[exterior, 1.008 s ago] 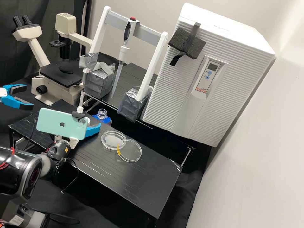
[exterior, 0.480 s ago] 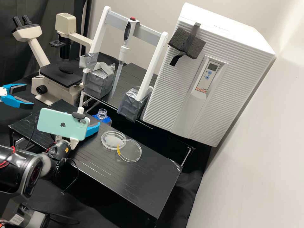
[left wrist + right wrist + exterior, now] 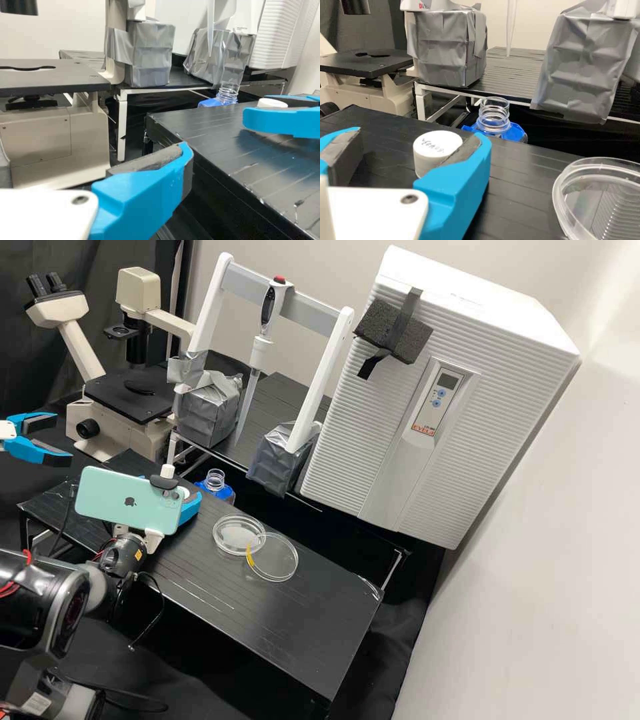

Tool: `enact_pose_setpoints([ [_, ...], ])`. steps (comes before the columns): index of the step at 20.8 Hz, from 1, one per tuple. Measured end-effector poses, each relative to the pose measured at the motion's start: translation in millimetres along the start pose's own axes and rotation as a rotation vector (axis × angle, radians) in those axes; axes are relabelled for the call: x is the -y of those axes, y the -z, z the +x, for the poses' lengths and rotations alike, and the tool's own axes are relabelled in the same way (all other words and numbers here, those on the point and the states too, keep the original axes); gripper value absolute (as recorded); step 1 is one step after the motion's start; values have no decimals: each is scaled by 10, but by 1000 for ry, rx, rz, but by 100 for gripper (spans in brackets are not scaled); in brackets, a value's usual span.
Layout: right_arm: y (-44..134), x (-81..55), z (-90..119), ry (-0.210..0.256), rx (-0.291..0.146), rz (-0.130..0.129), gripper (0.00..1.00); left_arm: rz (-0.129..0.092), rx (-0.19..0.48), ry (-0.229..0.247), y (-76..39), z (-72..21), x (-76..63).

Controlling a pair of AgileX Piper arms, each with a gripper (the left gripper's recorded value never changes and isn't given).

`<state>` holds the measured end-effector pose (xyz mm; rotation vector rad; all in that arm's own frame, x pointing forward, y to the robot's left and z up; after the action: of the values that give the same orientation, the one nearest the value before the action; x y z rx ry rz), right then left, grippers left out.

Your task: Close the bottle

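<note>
The open clear bottle with blue liquid [image 3: 215, 483] [image 3: 494, 117] [image 3: 227, 94] stands just past the far edge of the black platform [image 3: 280, 613]. Its white cap [image 3: 438, 149] [image 3: 272, 103] rests on the platform, short of the bottle. My right gripper [image 3: 415, 140] [image 3: 191, 505] is open around the cap. One pad lies against the cap and the other is well apart from it. In the high view a mint phone [image 3: 130, 500] clamped to that arm hides part of the cap. My left gripper [image 3: 63, 435] hangs open and holds nothing, off the platform's left end, beside the microscope [image 3: 110, 400].
Two clear petri dishes [image 3: 238, 533] [image 3: 273, 558] lie on the platform right of the right gripper. A pipette stand [image 3: 267, 307] with grey-wrapped feet [image 3: 445, 42] stands behind the bottle. A white ribbed machine [image 3: 467, 407] is at the right.
My right gripper has drawn back a little to the left, the phone with it. The left gripper has risen slightly.
</note>
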<state>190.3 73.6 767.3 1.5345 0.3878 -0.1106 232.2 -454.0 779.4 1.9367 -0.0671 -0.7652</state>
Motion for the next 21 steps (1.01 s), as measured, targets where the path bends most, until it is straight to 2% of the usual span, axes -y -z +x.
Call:
enact_pose_setpoints([
  [12,-10,16,-46,-2,5,19,0,0,-2,-1,3,-2,-1],
  [13,-9,14,-47,-3,4,27,0,0,-2,-1,3,-2,-1],
  [21,-9,14,-47,-3,4,33,0,0,-2,-1,3,-2,-1],
])
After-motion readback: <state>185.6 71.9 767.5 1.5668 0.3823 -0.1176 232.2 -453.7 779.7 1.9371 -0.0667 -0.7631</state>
